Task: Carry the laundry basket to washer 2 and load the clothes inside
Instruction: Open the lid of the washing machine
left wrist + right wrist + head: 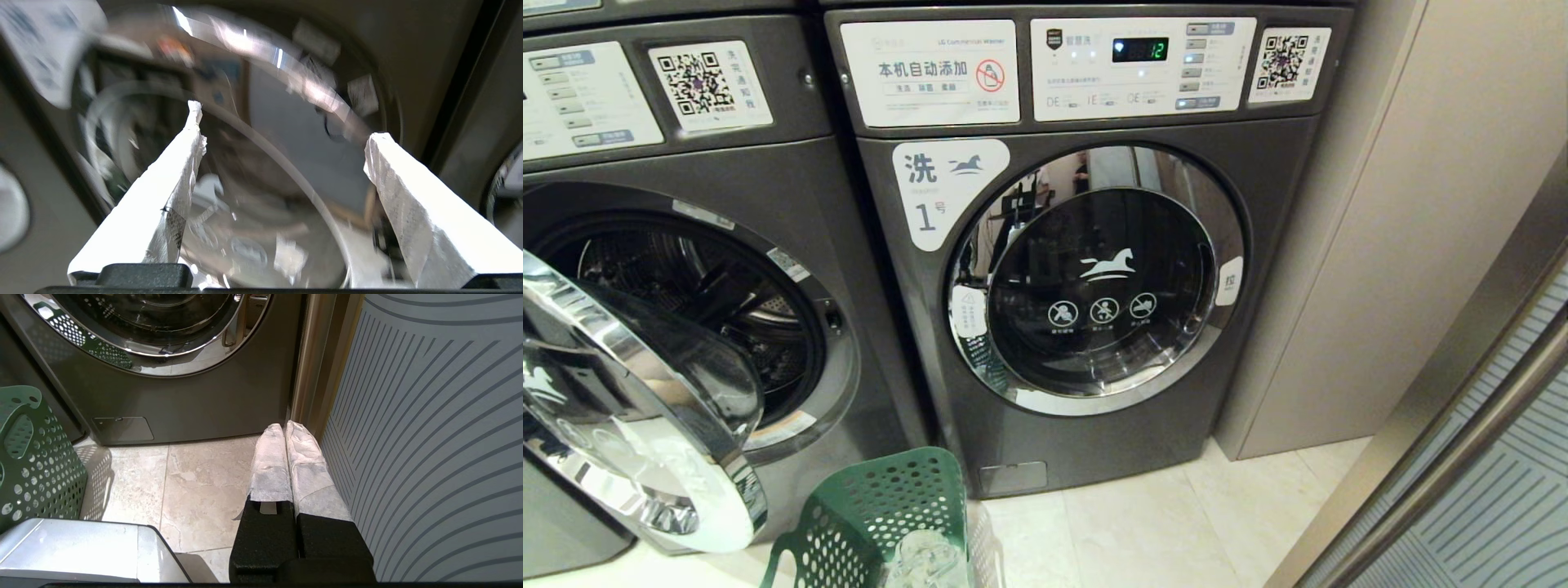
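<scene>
Plainly, the head view faces two dark grey front-loaders. The machine on its left, taken to be washer 2 (pixel 686 327) though its number label is out of sight, has its chrome-ringed door (pixel 629 408) swung open and the drum bare. The machine beside it carries the label "1" (pixel 943 192) and is closed. The laundry basket (pixel 882 523) stands on the tiled floor (pixel 1143 523) at the foot of the two washers, just beside the open door, with something pale and glossy at its lower rim that cannot be made out as the clothes. Neither arm appears in this view.

From the left wrist view, the left gripper (pixel 282 134) has its white-wrapped fingers (pixel 179 163) spread wide with nothing between them, aimed at a blurred round glass door (pixel 245 171) with a chrome ring. Which washer it belongs to is hard to say.

From the right wrist view, the right gripper (pixel 284 428) hangs low over the floor with its fingers pressed together and empty, near washer 1's lower front panel and close beside a striped wall (pixel 429 437); it looks parked. The basket's holed side shows at the edge of this view.

Judging by this, carrying looks finished and loading is in hand. The next move calls for the left gripper to come down into the basket, close on the garment and lift it through the open door.
</scene>
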Motion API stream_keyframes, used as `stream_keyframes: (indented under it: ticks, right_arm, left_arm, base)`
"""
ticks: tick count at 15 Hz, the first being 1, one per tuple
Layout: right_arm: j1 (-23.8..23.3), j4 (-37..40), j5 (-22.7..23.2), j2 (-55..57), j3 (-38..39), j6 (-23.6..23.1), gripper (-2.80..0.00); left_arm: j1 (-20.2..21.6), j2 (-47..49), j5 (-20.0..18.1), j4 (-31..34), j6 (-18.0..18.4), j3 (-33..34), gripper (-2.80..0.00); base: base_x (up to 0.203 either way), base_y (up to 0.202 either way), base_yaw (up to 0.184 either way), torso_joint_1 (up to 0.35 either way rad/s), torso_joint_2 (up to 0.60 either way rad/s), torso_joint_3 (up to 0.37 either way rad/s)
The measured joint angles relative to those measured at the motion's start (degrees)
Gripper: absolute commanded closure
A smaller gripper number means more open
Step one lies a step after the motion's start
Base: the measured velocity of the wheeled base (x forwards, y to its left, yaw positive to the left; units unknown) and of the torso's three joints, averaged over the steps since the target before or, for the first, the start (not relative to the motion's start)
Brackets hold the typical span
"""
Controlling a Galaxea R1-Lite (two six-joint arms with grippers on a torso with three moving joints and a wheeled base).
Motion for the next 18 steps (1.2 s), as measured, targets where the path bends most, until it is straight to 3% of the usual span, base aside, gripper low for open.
stream_keyframes:
  ticks: [3, 5, 9, 11, 14, 18]
  right_arm:
    - [0.0, 0.0, 0.0, 0.0, 0.0, 0.0, 0.0]
    - [0.0, 0.0, 0.0, 0.0, 0.0, 0.0, 0.0]
    - [0.0, 0.0, 0.0, 0.0, 0.0, 0.0, 0.0]
    - [0.0, 0.0, 0.0, 0.0, 0.0, 0.0, 0.0]
    - [0.0, 0.0, 0.0, 0.0, 0.0, 0.0, 0.0]
    - [0.0, 0.0, 0.0, 0.0, 0.0, 0.0, 0.0]
  left_arm:
    - [-1.0, -12.0, 7.5, -0.1, -2.8, 0.9, -2.8]
    - [-3.7, -17.5, 10.4, 0.1, -3.4, 0.4, -2.8]
    - [-9.5, -21.6, 12.4, 7.6, 1.2, -1.5, -2.8]
    - [-16.2, -20.6, 17.2, 13.3, 4.0, -4.1, -2.8]
    - [-29.8, -16.4, 27.8, 18.9, 7.2, -7.9, -2.8]
    - [-44.9, -7.6, 41.1, 19.7, 11.3, -9.6, -2.8]
  base:
    - [0.0, 0.0, 0.0, 0.0, 0.0, 0.0]
    - [0.0, 0.0, 0.0, 0.0, 0.0, 0.0]
    - [0.0, 0.0, 0.0, 0.0, 0.0, 0.0]
    - [0.0, 0.0, 0.0, 0.0, 0.0, 0.0]
    - [0.0, 0.0, 0.0, 0.0, 0.0, 0.0]
    - [0.0, 0.0, 0.0, 0.0, 0.0, 0.0]
